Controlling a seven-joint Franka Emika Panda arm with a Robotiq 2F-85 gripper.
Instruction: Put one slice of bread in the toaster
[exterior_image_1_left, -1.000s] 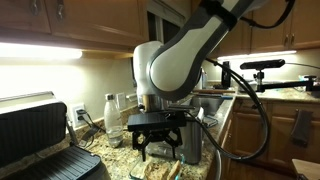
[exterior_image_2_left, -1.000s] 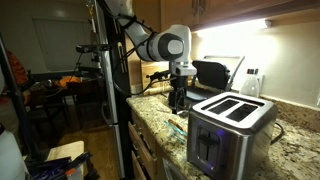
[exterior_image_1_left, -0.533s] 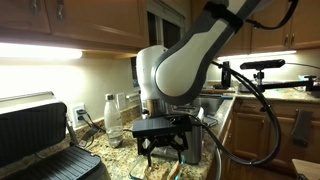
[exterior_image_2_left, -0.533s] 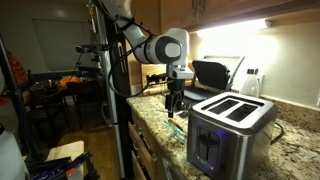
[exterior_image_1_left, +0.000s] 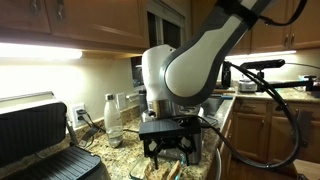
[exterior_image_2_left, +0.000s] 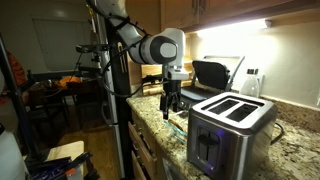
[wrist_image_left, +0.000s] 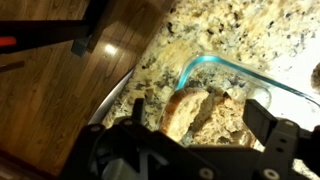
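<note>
Several slices of bread (wrist_image_left: 186, 108) lie in a clear glass dish (wrist_image_left: 232, 70) on the granite counter. My gripper (wrist_image_left: 199, 116) is open, hovering just above them with one finger on each side of the slices and touching nothing. In an exterior view the gripper (exterior_image_1_left: 168, 152) hangs over the bread (exterior_image_1_left: 157, 171) at the bottom edge. In an exterior view the gripper (exterior_image_2_left: 170, 104) is above the dish (exterior_image_2_left: 179, 127), just beside the stainless-steel toaster (exterior_image_2_left: 230, 130), whose two top slots are empty.
A black hinged grill press (exterior_image_1_left: 40, 140) stands open on the counter and shows in the back too (exterior_image_2_left: 210, 72). A plastic bottle (exterior_image_1_left: 112, 120) stands by the wall. The counter edge (wrist_image_left: 120, 85) drops to a wooden floor. A camera tripod (exterior_image_2_left: 92, 80) stands beyond the counter.
The gripper has come down and moved closer to the glass dish with the bread. It stays open and empty.
</note>
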